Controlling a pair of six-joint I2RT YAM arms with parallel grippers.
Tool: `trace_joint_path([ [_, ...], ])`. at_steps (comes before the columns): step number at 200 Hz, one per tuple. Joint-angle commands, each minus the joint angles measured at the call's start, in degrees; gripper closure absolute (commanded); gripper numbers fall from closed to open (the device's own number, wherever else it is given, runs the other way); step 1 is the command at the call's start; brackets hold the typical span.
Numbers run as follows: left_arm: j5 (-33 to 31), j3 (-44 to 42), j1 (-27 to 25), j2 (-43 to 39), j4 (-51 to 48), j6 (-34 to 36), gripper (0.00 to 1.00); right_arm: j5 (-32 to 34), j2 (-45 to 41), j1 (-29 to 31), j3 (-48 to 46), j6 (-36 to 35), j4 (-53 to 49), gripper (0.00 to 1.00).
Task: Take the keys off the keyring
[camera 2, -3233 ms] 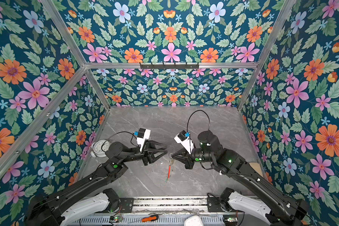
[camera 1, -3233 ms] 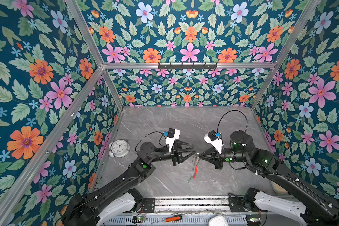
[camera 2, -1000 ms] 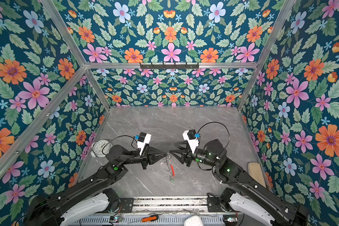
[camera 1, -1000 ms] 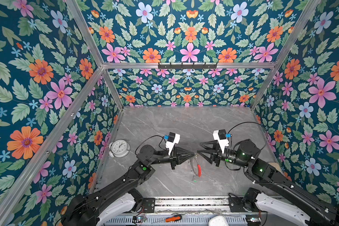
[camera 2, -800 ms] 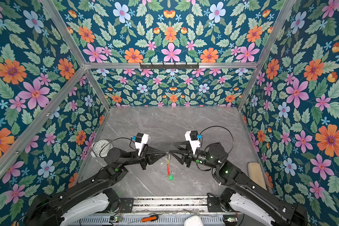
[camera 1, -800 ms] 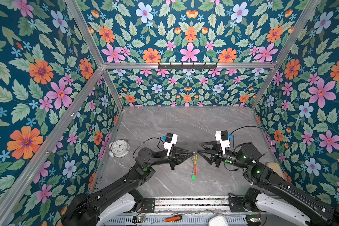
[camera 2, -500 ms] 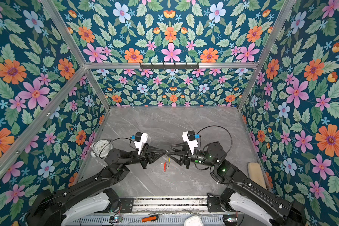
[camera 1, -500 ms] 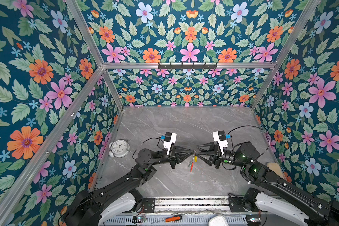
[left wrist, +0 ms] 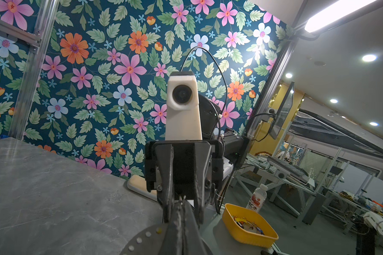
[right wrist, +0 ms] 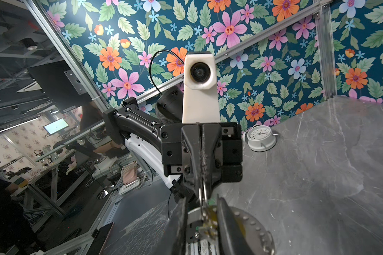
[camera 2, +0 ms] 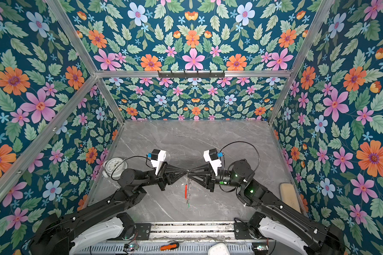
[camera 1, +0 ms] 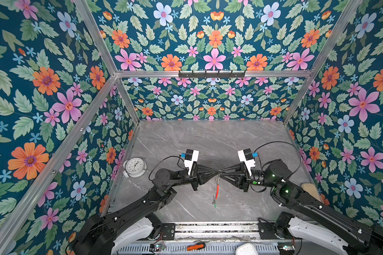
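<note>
In both top views my two grippers meet tip to tip above the middle of the table. The left gripper (camera 1: 216,173) (left wrist: 181,202) is shut on the top of the keyring (camera 1: 217,190) (camera 2: 186,190). The keyring hangs straight down, edge-on, with its red section in the middle and a green tag (camera 1: 215,205) at the bottom. The right gripper (camera 1: 221,172) (right wrist: 201,199) stands narrowly open, with a gap showing beside a wire ring (right wrist: 202,192) and a yellow-tagged key (right wrist: 208,220) between its fingers. The other keys are too small to tell apart.
A white alarm clock (camera 1: 135,167) (right wrist: 261,136) stands by the left wall. A beige pad (camera 2: 290,196) lies at the right edge. Beyond that edge are a yellow bin (left wrist: 248,225) and a bottle (left wrist: 256,198). An orange screwdriver (camera 1: 196,246) lies on the front rail.
The right gripper has moved left to meet the left gripper's tip, and its jaws have widened. The keyring has swung and now hangs straight. The left gripper has closed.
</note>
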Motion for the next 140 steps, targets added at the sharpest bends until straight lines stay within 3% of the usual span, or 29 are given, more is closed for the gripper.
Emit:
trace_joint_path([
  [1,-0.06,0.16,0.05,0.10,3.00,-0.28,1.00,-0.67,-0.06,0.00,0.41,-0.32,0.53,0.83],
  [40,-0.21,0.22,0.07,0.18,2.91,-0.32,1.00,-0.12,-0.10,0.02,0.93,-0.81,-1.41,1.00],
  [73,-0.31,0.57,0.04,-0.06,1.60,-0.29,1.00,0.98,-0.93,0.06,1.87,-1.91,-5.39,1.00],
  [90,-0.73,0.86,0.18,-0.88,-1.22,0.33,0.79,1.97,-1.81,0.07,2.76,-3.22,-9.32,1.00],
  [105,-0.90,1.35,0.27,-1.97,-4.95,1.33,0.66,3.19,-2.40,-0.01,4.34,-4.63,-14.59,1.00],
  [140,0.07,5.11,0.32,-4.27,-19.02,5.64,0.62,5.96,-2.47,0.00,8.50,-8.87,-28.10,1.00],
])
